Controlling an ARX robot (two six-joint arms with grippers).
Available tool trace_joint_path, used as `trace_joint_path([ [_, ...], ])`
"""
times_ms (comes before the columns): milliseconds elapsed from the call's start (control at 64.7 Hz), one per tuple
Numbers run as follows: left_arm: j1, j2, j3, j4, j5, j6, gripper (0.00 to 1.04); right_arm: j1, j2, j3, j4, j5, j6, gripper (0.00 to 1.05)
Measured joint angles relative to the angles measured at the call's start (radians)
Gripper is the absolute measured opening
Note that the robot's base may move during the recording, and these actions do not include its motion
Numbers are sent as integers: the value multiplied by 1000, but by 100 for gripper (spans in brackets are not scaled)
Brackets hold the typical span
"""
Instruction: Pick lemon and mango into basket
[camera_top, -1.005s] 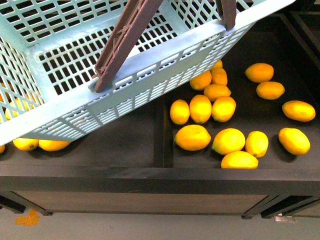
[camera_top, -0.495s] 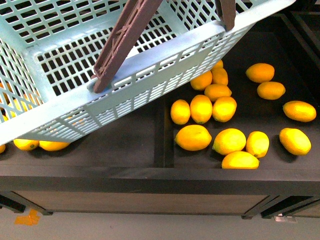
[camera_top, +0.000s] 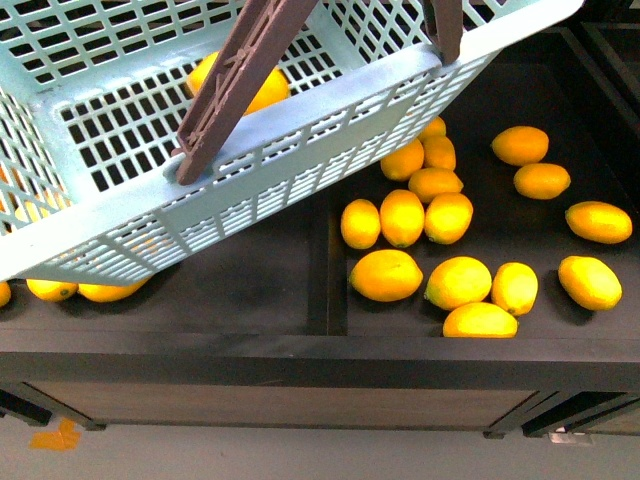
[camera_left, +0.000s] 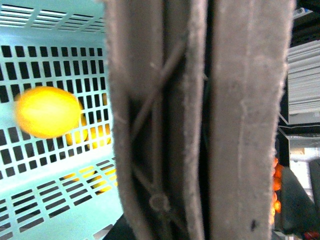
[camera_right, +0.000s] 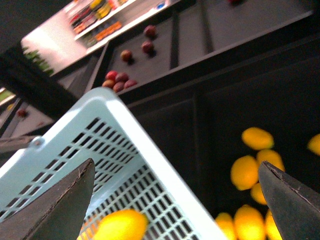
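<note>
Lemon: inside the basket, blurred (not there half a second ago).
Right tool: fingers wide apart, above the basket.
Left tool: cannot tell; brown handle fills its view.

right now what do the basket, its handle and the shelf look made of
The basket looks like moulded plastic, pale teal, slightly glossy: thin slotted walls, smooth rim. The handle seems plastic too, brown and matt, with moulded lattice ribs. The shelf is black and matt, without shine; painted board or a lining, I cannot tell.
</note>
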Motion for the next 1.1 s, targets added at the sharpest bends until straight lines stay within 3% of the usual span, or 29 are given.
trace_joint_path([
  [46, 1, 0, 0, 0, -2, 3, 15, -43, -87, -87, 101, 90, -103, 87],
  [93, 1, 0, 0, 0, 2, 2, 15, -100, -186, -196, 196, 79, -254, 77],
  [170, 2, 0, 0, 0, 1, 2, 15, -145, -291, -331, 264, 72, -383, 63],
  [541, 0, 0, 0, 0, 2, -5, 15, -198, -478, -684, 379, 5, -496, 2],
  [711, 0, 0, 0, 0, 3, -5, 15, -259, -556, -780, 387, -64, -504, 3],
  [1098, 1, 0, 0, 0, 5, -4, 15, -277, -577, -798, 388, -69, -503, 70],
])
